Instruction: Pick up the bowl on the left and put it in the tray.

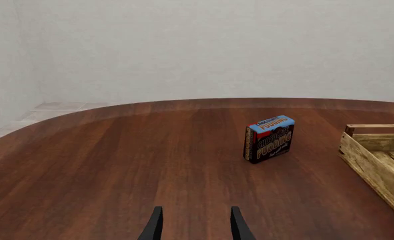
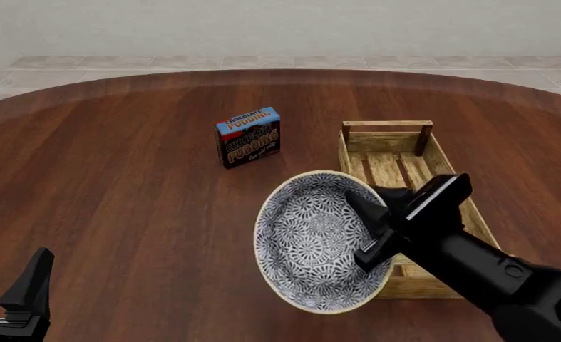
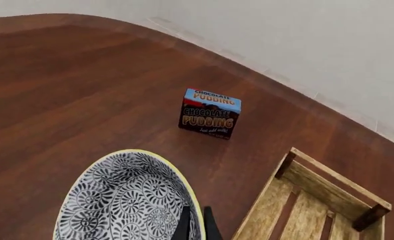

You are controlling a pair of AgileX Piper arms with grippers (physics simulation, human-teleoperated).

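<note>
**Bowl held at crate's left edge, release pending**

Item 1. Right hand (image 2: pixel 376 229): fingers pinched on the right-side rim of the bowl (image 2: pixel 314 239), one finger inside, one outside, as the right wrist view shows at the rim. The arm enters from the lower right.

Item 2. Bowl: patterned interior faces the front camera, so it appears tilted and lifted off the tabletop (image 2: pixel 118 206). It sits against the near left corner of the tray (image 2: pixel 387 127), overlapping that wall in the front view; whether it touches the wood cannot be told.

Item 3. Tray: long slatted crate, far end bar visible, floor bare where it shows.

Item 4. Left hand (image 2: pixel 14 299): low at the near left, fingers spread, holding nothing, well apart from the bowl.

Item 5. Pudding box (image 2: pixel 249 137): upright, left of the tray's far end, not involved.

Handling note (judgement): carry the bowl rightward until it is centred over the slats, level it, lower until its base rests, then release. Keep the rim above the side wall during the crossing; a rim pinch may let the bowl swing.
</note>
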